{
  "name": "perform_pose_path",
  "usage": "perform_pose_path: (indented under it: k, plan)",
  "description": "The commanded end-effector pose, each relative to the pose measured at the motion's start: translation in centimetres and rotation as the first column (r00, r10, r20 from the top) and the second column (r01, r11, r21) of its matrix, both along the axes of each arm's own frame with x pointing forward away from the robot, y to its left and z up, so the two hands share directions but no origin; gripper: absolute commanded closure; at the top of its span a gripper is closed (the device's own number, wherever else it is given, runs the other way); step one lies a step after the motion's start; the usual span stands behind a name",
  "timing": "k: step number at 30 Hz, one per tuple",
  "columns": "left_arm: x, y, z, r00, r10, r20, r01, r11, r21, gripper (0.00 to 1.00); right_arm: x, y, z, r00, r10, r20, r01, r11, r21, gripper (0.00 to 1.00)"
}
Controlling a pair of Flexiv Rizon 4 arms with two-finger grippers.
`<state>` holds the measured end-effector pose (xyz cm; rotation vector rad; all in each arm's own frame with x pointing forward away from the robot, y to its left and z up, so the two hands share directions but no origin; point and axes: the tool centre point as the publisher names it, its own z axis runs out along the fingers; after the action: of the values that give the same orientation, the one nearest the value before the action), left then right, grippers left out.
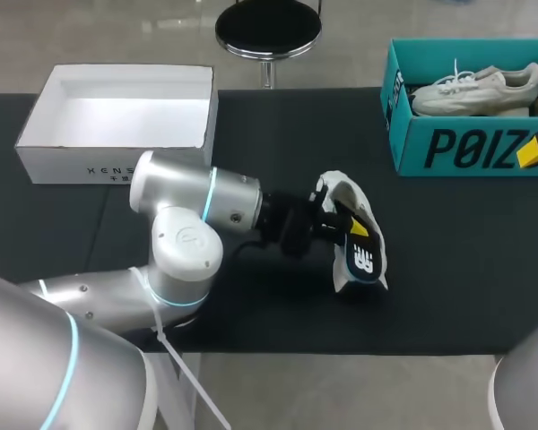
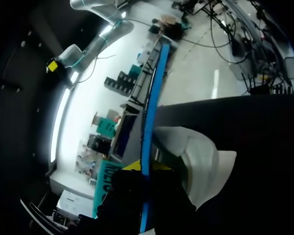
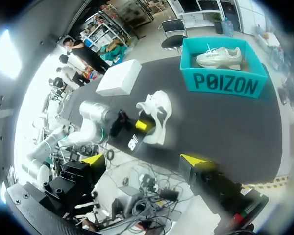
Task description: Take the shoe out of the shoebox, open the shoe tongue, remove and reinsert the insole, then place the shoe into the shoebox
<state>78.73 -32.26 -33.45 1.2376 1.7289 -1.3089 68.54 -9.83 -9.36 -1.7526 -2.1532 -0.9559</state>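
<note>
A white shoe [image 1: 343,193] lies on the black table [image 1: 448,251] near the middle, also seen in the right wrist view [image 3: 159,112] and just ahead of the left fingers [image 2: 201,161]. My left gripper [image 1: 348,227] is shut on a dark blue insole [image 1: 364,261] with a white logo. The insole [image 2: 152,107] stands on edge between its fingers, against the shoe. I cannot tell whether the insole's far end is inside the shoe. My right gripper [image 3: 144,160] hangs high over the table's right front, open and holding nothing. One of its yellow tips [image 1: 531,152] shows at the right edge.
A teal shoebox [image 1: 466,150] at the back right holds a second white shoe [image 1: 475,88]. An empty white box [image 1: 45,148] stands at the back left. Bare black tabletop lies between the shoe and the teal box.
</note>
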Motion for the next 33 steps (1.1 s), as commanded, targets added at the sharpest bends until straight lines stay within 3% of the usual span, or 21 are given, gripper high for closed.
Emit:
perform_pose_path:
  k: [1,11,23,33]
  plan:
    - [0.1,0.0,0.4,1.000,0.015,-0.005,-0.015,1.000,-0.005,1.00,0.2,0.1,0.0,1.000,0.001,-0.005,-0.002,1.000,-0.002,0.00]
    - [-0.6,0.2,1.8,0.998,0.036,-0.050,-0.037,0.999,-0.035,1.00,0.2,0.1,0.0,1.000,0.001,-0.005,-0.002,1.000,-0.002,0.00]
    - [-3.0,0.2,3.2,0.996,0.027,-0.087,-0.034,0.996,-0.082,1.00,0.2,0.1,0.0,1.000,0.001,-0.005,-0.002,1.000,-0.002,0.00]
    - [-4.3,-0.4,2.3,0.988,0.047,-0.145,-0.064,0.992,-0.109,1.00,0.2,0.1,0.0,1.000,0.001,-0.005,-0.002,1.000,-0.002,0.00]
